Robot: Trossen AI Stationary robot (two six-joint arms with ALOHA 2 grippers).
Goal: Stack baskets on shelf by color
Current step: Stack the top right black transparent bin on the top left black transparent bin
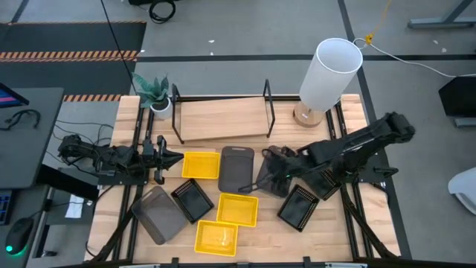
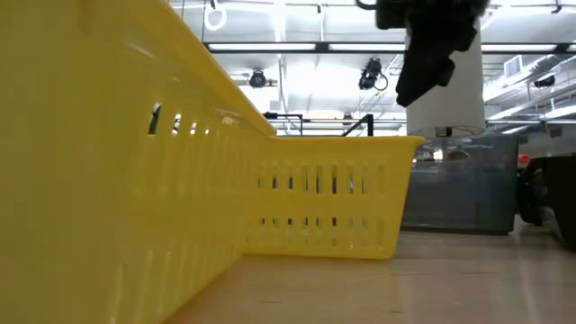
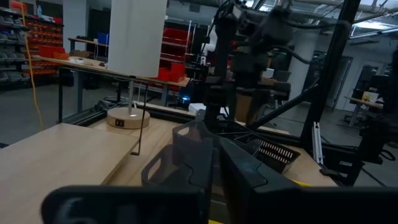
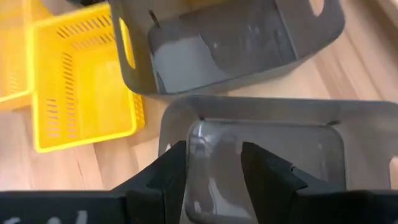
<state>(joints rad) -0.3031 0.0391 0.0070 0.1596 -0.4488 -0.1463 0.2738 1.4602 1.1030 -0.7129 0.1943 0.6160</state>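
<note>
Spreading across the wooden table (image 1: 327, 238), baskets (image 1: 237, 209) below the shelf (image 1: 222, 119).

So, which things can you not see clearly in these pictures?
- Low view: a yellow basket close to the lens hides most of the table.
- High view: the right gripper is too small to read its fingers.
- Right wrist view: the grey basket beneath is cut off by the fingers.
- Left wrist view: the left gripper blocks the baskets behind.
</note>
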